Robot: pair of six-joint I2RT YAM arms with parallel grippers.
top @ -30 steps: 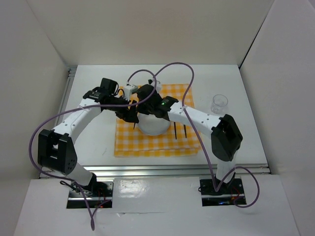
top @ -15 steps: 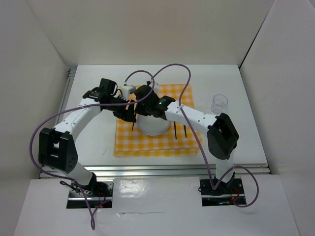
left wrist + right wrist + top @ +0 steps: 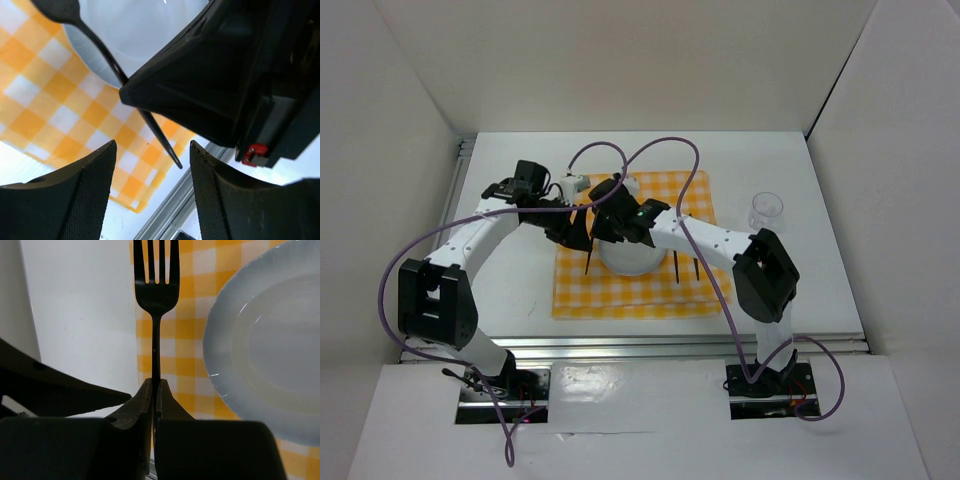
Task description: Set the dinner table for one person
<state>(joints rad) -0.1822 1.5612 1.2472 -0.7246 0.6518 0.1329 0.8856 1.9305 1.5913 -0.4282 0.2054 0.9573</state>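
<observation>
- Right gripper [image 3: 155, 385] is clamped on the slim black fork [image 3: 155, 295], a grip hidden in the top view; left gripper [image 3: 152, 150] is spread wide, holding nothing.
- Large white dinner table [image 3: 510, 290] is spread under both arms, with open surface along its left and far edges.
- Yellow-and-white checked cloth [image 3: 620, 295] is laid centrally.
- Round white plate [image 3: 270, 350] is set on it, beside the fork.
- Small clear glass [image 3: 765, 212] is stood well right.

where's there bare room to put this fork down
Free: the strip of cloth between the plate and its left edge, and bare dinner table beyond it. Crowded: right of the plate, where two black utensils lie.
</observation>
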